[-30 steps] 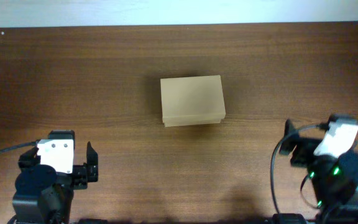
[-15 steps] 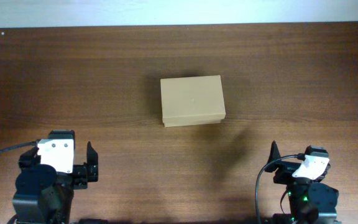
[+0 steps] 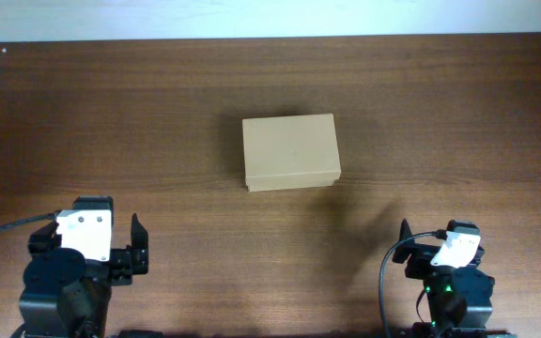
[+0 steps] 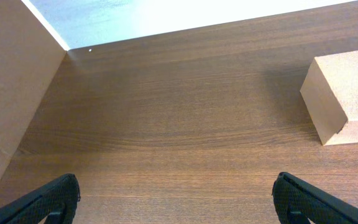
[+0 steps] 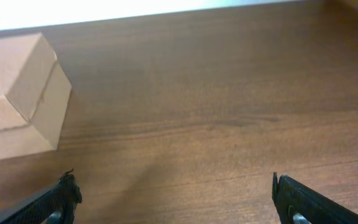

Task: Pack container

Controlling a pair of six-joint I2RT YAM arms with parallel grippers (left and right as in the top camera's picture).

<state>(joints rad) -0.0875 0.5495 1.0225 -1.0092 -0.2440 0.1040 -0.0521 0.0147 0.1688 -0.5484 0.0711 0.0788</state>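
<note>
Overhead: cardboard box (image 3: pixel 290 150) centre frame, lid down; left gripper (image 4: pixel 176 199) and right gripper (image 5: pixel 176 193) at bottom edge, jaws wide, empty, likely parked clear.

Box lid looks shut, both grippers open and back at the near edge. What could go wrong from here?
1. The cardboard box stands loose on the smooth table; prying its lid one-handed would likely slide it.
2. The lid seam sits flush, so a fingertip may skid off.
3. The right gripper sees the box cropped at its frame edge, hampering alignment.
</note>
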